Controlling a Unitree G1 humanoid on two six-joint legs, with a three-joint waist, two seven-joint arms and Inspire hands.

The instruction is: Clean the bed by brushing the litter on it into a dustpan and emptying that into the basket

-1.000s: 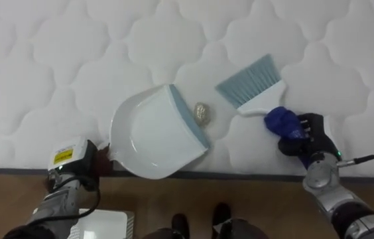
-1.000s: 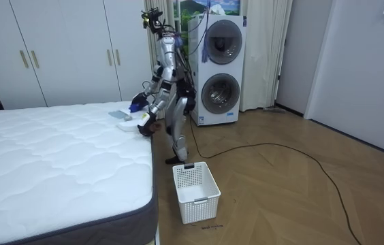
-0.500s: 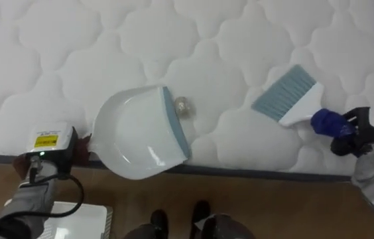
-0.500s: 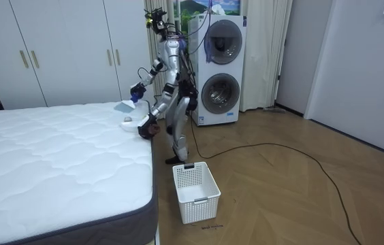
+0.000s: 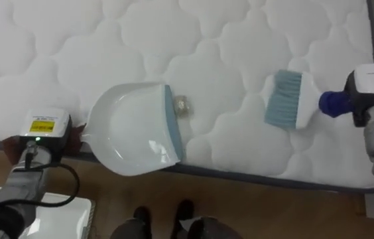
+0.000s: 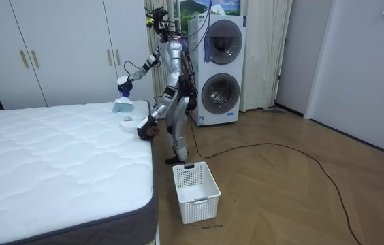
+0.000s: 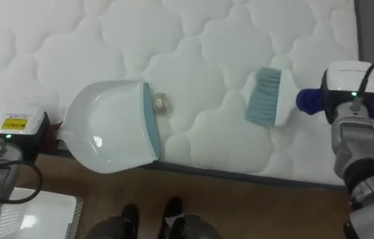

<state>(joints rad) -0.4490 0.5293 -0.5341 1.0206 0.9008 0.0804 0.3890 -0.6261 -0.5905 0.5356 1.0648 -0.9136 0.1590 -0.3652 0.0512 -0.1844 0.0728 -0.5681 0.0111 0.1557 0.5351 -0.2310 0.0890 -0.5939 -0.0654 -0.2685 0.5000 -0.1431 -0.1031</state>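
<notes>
1. Nearest, a white basket (image 6: 195, 192) stands on the wood floor by the bed's side, to the robot's left.
2. The left hand (image 5: 44, 133) sits at the mattress's near edge, at the handle end of the white dustpan (image 5: 130, 136). It is closed on the handle.
3. The dustpan lies flat, its rear overhanging the near edge and its grey-blue lip facing right.
4. The debris, a small crumpled ball (image 5: 182, 104), lies on the mattress (image 5: 74, 40) just beside the far end of the lip, outside the pan.
5. Farther right, the right hand (image 5: 367, 99) is closed around the blue handle of the hand brush (image 5: 286, 99), bristles pointing left, well apart from the ball.

CAUTION: The ball sits at the lip's end. An off-line stroke would likely push it past the pan; a hard stroke could roll it off the near edge. The overhanging pan could tip if unsupported.

Nothing lies between brush and ball. Stacked laundry machines (image 6: 220, 68) and wardrobes (image 6: 69, 51) stand beyond.
</notes>
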